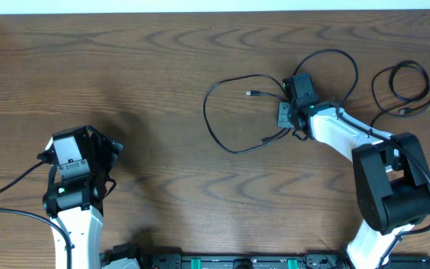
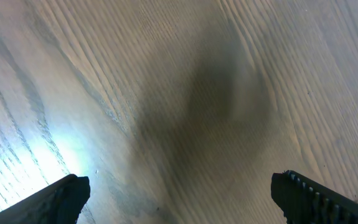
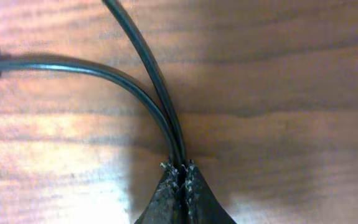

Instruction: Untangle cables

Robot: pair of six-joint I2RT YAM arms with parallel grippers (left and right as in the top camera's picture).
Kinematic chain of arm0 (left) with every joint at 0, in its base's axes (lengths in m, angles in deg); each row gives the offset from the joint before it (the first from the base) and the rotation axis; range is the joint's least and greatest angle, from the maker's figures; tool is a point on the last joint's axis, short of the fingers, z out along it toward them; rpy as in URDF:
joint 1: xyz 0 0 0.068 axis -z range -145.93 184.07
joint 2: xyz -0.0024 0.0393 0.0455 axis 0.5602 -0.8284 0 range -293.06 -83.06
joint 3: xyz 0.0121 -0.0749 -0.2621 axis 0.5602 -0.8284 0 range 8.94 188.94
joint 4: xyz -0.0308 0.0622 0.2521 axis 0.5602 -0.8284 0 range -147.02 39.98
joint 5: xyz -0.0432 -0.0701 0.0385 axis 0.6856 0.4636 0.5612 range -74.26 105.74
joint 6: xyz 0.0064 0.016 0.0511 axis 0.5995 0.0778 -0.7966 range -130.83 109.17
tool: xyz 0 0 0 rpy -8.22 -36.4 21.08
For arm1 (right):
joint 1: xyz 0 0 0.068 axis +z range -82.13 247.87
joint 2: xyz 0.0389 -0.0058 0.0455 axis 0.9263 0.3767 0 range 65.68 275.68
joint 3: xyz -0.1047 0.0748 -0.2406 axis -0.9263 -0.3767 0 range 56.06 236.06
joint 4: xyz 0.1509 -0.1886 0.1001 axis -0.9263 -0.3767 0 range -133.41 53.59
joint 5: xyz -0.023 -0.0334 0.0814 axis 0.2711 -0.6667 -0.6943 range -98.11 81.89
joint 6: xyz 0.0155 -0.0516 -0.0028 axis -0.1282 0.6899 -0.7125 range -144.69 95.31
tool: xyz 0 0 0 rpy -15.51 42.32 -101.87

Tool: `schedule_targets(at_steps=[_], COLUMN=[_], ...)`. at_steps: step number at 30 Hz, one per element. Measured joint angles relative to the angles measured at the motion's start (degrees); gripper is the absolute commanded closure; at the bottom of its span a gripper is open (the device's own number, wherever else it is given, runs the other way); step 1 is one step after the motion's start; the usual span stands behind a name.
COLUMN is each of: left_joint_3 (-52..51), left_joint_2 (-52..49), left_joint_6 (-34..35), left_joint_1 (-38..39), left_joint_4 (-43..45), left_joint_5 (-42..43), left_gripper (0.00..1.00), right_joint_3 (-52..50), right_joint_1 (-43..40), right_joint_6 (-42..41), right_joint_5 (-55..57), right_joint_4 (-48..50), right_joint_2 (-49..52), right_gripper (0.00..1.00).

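Observation:
A thin black cable [image 1: 213,127] lies in a wide loop at the table's middle right, with small plugs near its inner ends. My right gripper [image 1: 295,118] sits over the loop's right side. In the right wrist view my right gripper [image 3: 180,169] is shut on two strands of this black cable [image 3: 142,59] that fan out up and to the left. A second black cable [image 1: 401,82] lies coiled at the far right, apart from the first. My left gripper [image 1: 104,153] is at the left, open and empty over bare wood [image 2: 179,190]. No white cord shows.
The wooden table [image 1: 125,75] fills the view. The left arm's thick black lead [image 1: 5,196] runs off the left edge. A rail with green fittings [image 1: 222,261] lines the front edge.

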Motion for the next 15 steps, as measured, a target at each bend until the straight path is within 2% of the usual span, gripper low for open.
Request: schedule_targets(at_steps=[5, 11, 15], left_joint_3=[0.0, 0.0, 0.0], left_joint_2=[0.0, 0.0, 0.0], left_joint_6=[0.0, 0.0, 0.0], left_joint_1=[0.0, 0.0, 0.0], left_joint_4=[0.0, 0.0, 0.0], left_joint_5=[0.0, 0.0, 0.0], left_gripper=[0.01, 0.01, 0.01], right_joint_3=[-0.3, -1.0, -1.1], right_joint_1=[-4.8, -15.9, -20.6], right_joint_6=[0.2, 2.0, 4.3], right_joint_5=[-1.5, -1.9, -3.0], right_joint_4=[6.1, 14.3, 18.2], right_joint_2=[1.3, 3.1, 4.2], right_gripper=[0.99, 0.99, 0.99])
